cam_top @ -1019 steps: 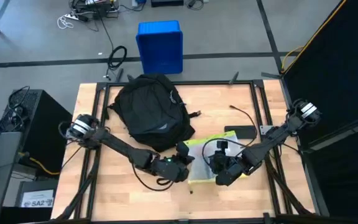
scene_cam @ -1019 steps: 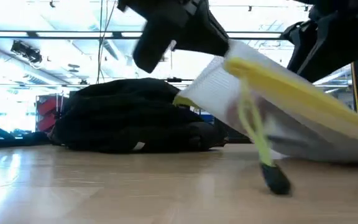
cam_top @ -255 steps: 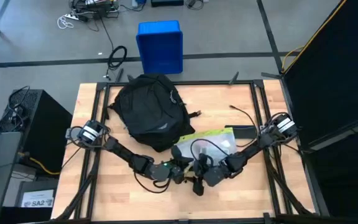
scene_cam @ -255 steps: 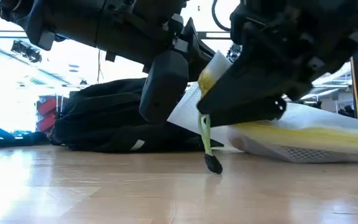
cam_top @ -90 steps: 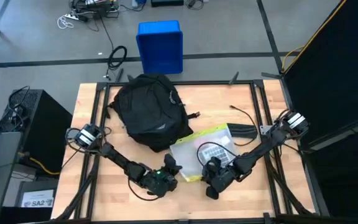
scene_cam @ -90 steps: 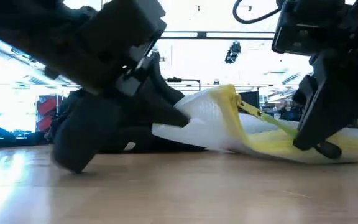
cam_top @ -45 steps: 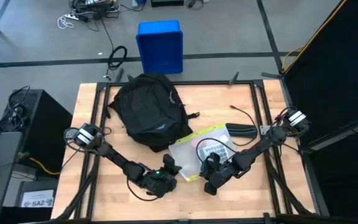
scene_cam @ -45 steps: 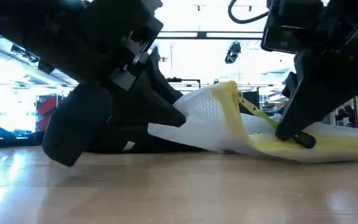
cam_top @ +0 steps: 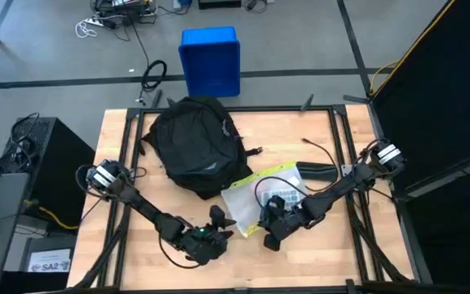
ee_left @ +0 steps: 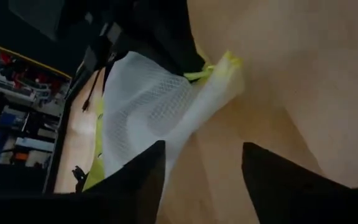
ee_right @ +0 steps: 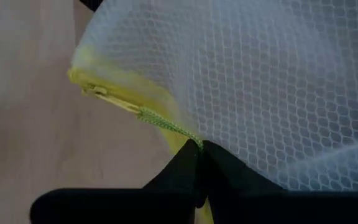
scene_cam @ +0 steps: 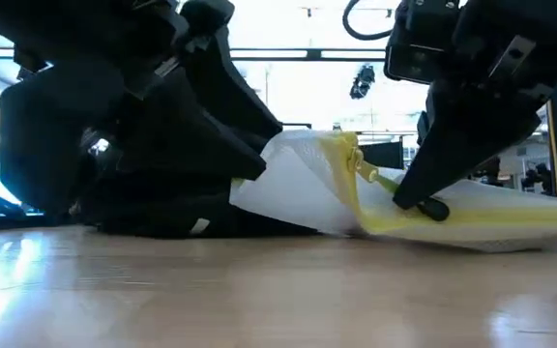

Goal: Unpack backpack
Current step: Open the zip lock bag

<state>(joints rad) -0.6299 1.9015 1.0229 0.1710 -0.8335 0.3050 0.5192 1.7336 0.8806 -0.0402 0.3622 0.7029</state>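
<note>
The black backpack [cam_top: 194, 147] lies on the table's far left part. Just near and right of it lies a white mesh pouch [cam_top: 268, 198] with a yellow zipper edge [scene_cam: 351, 164]; its near-left corner [ee_left: 229, 68] is raised off the wood. My right gripper [ee_right: 197, 152] is at that corner, shut on the pouch's green pull cord. In the high view it shows as my right gripper [cam_top: 266, 237]. My left gripper [ee_left: 201, 186] is open, low over the wood just left of the pouch, its fingers pointing at the corner. The high view shows my left gripper [cam_top: 221, 222] near the table's front. My right gripper pinches the green zipper pull cord [ee_right: 166, 127] between its two fingertips, a short way from the slider [ee_right: 98, 90]. The cord runs straight and taut from slider to fingers. The pouch's corner [scene_cam: 341, 155] is drawn up; the rest of the pouch lies on the table. My left gripper has one finger [ee_left: 138, 177] beside the white mesh; whether it touches it, I cannot tell.
A flat black object [cam_top: 317, 171] and a thin cable [cam_top: 318, 149] lie at the table's far right. A blue crate [cam_top: 210, 61] stands on the floor beyond the far edge. Bare wood [cam_top: 317, 253] lies along the near edge.
My right gripper has drawn the cord toward the table's left edge and a little up, and the pouch's zipper corner has shifted left with it. My left gripper has stayed close beside the pouch.
</note>
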